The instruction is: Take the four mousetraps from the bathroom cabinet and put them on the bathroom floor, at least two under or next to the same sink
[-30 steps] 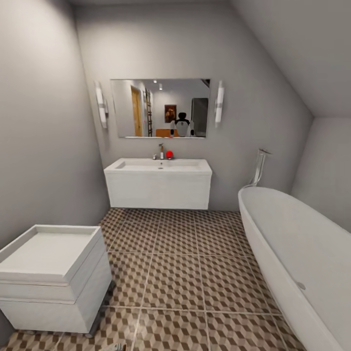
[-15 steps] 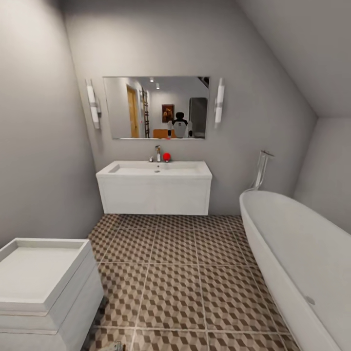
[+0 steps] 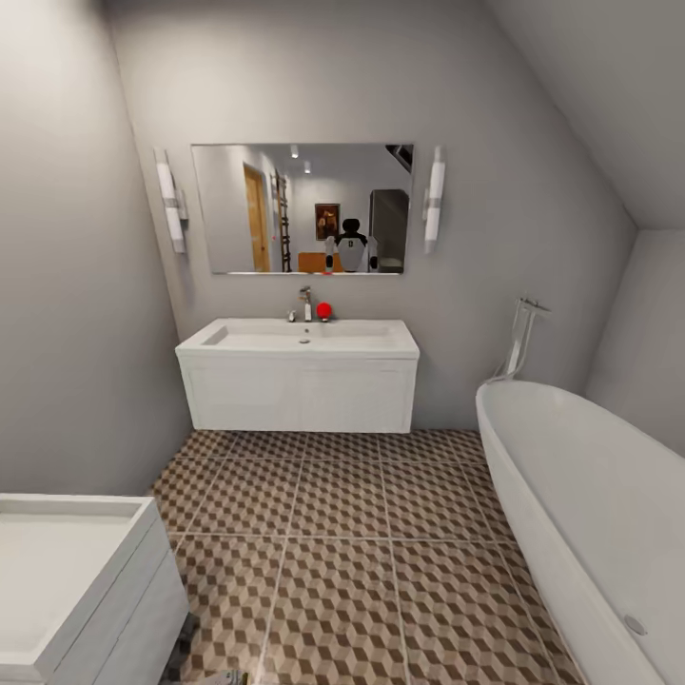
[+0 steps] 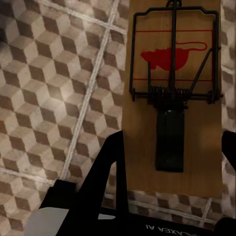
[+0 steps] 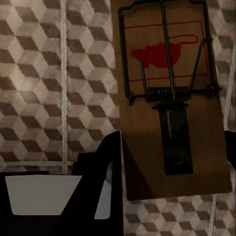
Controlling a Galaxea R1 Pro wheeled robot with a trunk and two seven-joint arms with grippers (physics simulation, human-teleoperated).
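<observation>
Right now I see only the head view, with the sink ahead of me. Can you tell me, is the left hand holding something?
Observer: Yes. In the left wrist view, the left hand holds the left mousetrap between its two fingers, wire side toward the camera.
Operator: And the right hand?
Observer: The right hand holds the right mousetrap the same way.
Operator: What lies beyond the traps?
Observer: The cube-pattern bathroom floor is behind both traps.

Two mousetraps held over the tiles

One mousetrap point(image 4: 172, 98) and another mousetrap point(image 5: 169, 98), tan boards with red mouse prints, apparently clamped above the bathroom floor point(image 3: 381, 533).
</observation>
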